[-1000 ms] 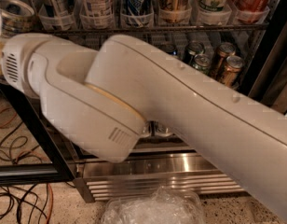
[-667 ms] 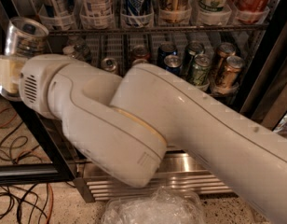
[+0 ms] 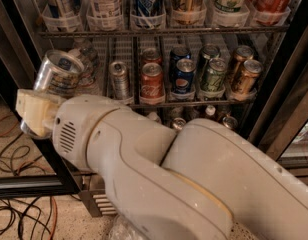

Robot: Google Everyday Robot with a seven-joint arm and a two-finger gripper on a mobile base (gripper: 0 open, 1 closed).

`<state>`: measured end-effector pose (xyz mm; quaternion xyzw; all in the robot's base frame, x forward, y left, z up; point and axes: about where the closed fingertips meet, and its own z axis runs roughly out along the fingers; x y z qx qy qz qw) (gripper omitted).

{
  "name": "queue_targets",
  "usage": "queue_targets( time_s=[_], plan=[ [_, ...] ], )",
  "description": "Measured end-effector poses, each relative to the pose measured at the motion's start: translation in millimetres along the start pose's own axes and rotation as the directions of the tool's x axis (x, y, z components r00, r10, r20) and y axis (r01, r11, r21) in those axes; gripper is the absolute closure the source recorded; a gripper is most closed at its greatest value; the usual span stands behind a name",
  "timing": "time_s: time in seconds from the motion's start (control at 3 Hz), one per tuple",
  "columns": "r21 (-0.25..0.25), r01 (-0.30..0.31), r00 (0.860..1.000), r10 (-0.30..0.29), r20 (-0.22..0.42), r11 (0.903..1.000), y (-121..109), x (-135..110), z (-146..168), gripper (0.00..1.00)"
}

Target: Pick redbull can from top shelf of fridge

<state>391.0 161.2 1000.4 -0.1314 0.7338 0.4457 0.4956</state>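
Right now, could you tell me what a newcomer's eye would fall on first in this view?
The bulky cream arm fills the lower frame, its tool at the left edge beside the fridge door frame. A tilted redbull can sits right at the tool, off the racks. Behind, the top shelf carries tall cans in clear trays.

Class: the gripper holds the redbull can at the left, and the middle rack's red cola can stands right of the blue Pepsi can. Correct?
No. In the camera view, on the middle rack the red cola can stands left of the blue Pepsi can. The gripper at the left holds the redbull can.
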Motion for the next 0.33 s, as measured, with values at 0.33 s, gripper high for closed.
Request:
queue_targets(
  time_s=[0.33],
  plan=[
    [0.024,-0.029,1.0,0.029,0.007,0.9993,0.3,14.0,-26.5,1.0]
  ],
)
